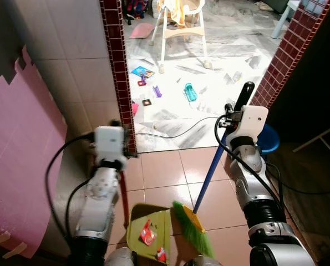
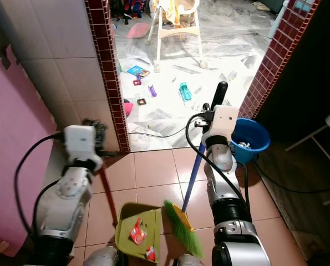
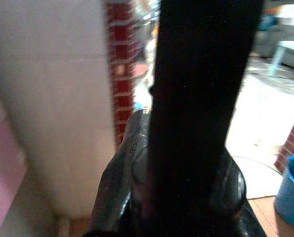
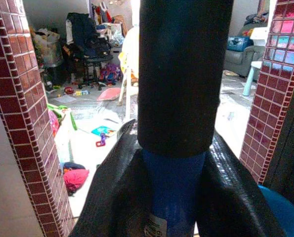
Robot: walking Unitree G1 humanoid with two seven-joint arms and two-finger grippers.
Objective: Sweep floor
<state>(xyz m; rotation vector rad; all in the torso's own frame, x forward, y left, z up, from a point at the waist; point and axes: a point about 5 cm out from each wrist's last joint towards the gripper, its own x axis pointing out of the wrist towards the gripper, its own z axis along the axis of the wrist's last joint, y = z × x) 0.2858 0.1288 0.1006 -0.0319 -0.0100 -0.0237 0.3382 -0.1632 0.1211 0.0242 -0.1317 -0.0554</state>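
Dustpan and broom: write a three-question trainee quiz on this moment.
1. True or false: the green dustpan already holds red scraps.
2. Which end effector grips the broom with the blue handle: A left, B right?
3. Fill in: the blue bucket stands on the robot's ____ side.

Key: 1 true. 2 B, the right end effector; the left end effector holds the dustpan's red handle. 3 right.

We are wearing two silver metal arms, the left arm [image 1: 98, 205] and the right arm [image 1: 253, 188], each built of rounded jointed segments with dark bands between them. Each is carrying a white boxy wrist housing, and black cables are looping along both. Our fingers [image 4: 112, 197] are showing glossy black.
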